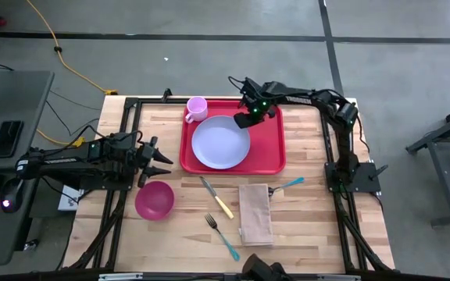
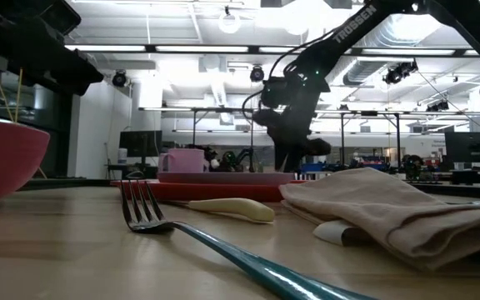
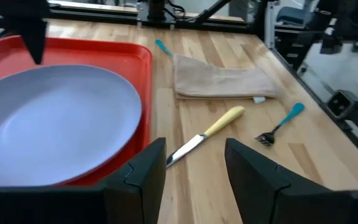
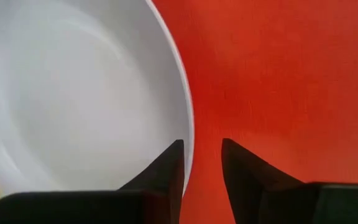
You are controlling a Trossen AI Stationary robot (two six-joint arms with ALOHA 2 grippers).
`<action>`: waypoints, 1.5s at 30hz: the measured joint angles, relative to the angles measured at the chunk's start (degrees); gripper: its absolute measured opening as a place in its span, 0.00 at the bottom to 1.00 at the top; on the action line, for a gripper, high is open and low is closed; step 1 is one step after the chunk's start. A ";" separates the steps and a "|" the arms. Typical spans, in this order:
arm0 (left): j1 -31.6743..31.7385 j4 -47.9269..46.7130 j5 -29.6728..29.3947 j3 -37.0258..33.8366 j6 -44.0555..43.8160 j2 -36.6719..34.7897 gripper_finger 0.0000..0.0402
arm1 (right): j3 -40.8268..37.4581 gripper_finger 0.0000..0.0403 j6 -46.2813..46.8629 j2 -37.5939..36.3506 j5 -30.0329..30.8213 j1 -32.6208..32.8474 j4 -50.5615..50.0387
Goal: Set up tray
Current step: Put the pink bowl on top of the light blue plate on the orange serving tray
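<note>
Teal fork [image 2: 223,250] nearest lens. Right end effector [image 4: 202,163], fingers apart, straddling plate [image 1: 220,143] rim over tray [image 1: 271,156]; advisable: release cleanly, lift straight. Left end effector [image 3: 194,163] parted, waiting beside tray.

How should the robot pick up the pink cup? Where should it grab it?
Best guess: grab the pink cup by its round wall, coming straight down from above. It stands upright on the red tray near the far left corner, mouth open upward, so one of the fingers could go inside and one outside. Its handle sticks out toward the tray's left rim; the lavender plate sits close in front, so keep clear of it.
</note>
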 joint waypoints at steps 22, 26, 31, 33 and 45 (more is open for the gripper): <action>0.00 3.73 13.44 -0.02 -15.30 0.01 0.48 | 0.04 0.21 -16.42 -15.77 4.67 7.52 -10.10; -0.01 5.50 14.80 -0.02 -15.88 0.02 0.48 | 0.04 0.21 -18.24 -17.78 8.35 10.00 -11.14; 0.09 6.67 14.74 -0.02 -22.21 0.01 0.48 | 0.04 0.21 -18.25 -20.72 10.67 11.85 -11.16; 0.09 6.67 14.65 -0.02 -25.27 0.02 0.48 | 0.04 0.21 -18.27 -22.01 10.97 12.26 -11.45; 0.09 6.66 14.54 -0.02 -42.46 0.02 0.48 | -14.54 0.21 -12.74 -37.43 13.99 12.55 -4.89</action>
